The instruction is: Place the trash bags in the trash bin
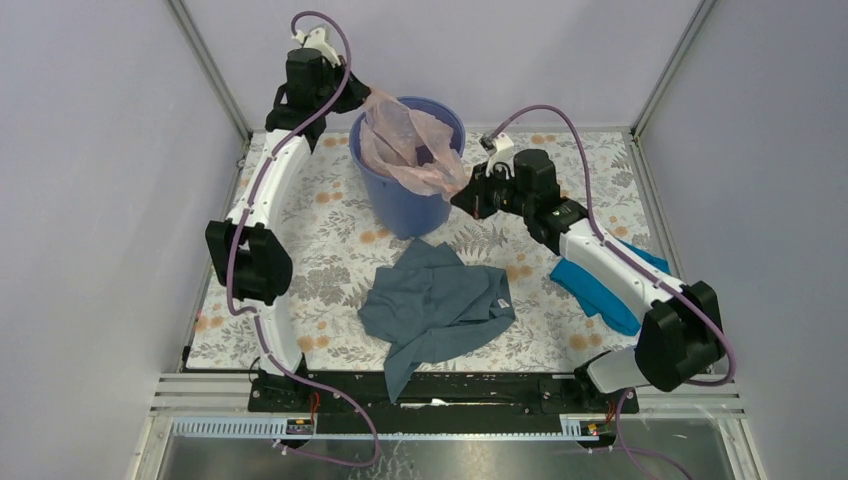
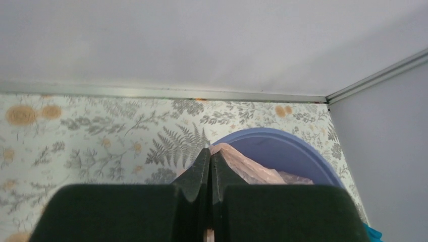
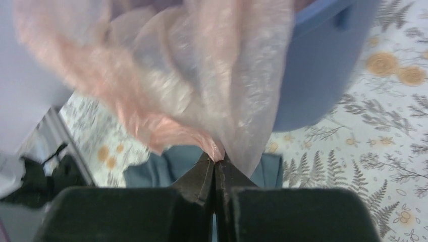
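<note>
Trash bin [image 1: 400, 205]: upright at the far centre of the table [image 1: 330, 240], just beyond the grey-blue garment [image 1: 440, 305] (not task material, nor is the turquoise cloth [image 1: 605, 295] under my right arm).

Trash bag [image 1: 405, 150]: 1 pale pink bag, spread across the bin's mouth. Its middle sags inside and part drapes over the near-right rim.

My left gripper [image 2: 210, 157]: jaws closed at the bin's far-left rim, apparently pinching 1 corner of the bag above it.

My right gripper [image 3: 216, 160]: jaws pinched tight on the opposite edge, outside the near-right rim.

Assessment: bag largely in, task not complete. Remaining: bring both held edges over the opening and let go.
</note>
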Controlling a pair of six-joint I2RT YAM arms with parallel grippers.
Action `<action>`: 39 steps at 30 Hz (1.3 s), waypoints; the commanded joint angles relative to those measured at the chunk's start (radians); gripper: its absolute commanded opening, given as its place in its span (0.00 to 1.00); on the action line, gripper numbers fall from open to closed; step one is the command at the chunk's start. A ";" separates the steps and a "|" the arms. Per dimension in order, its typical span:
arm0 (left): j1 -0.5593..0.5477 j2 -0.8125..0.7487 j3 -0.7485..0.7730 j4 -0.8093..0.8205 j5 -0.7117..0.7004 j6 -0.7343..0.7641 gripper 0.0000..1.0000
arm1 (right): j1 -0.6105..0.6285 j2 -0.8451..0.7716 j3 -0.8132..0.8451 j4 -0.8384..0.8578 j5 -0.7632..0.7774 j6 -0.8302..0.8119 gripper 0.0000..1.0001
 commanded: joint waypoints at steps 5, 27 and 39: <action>0.104 -0.156 -0.265 0.056 -0.045 -0.211 0.02 | -0.078 0.183 0.108 0.254 0.100 0.014 0.00; 0.118 -0.438 -0.346 0.130 0.214 -0.294 0.11 | -0.118 0.102 0.463 -0.539 0.376 0.026 0.87; 0.118 -0.441 -0.290 0.178 0.262 -0.308 0.13 | -0.115 -0.104 0.356 -0.399 0.395 0.700 1.00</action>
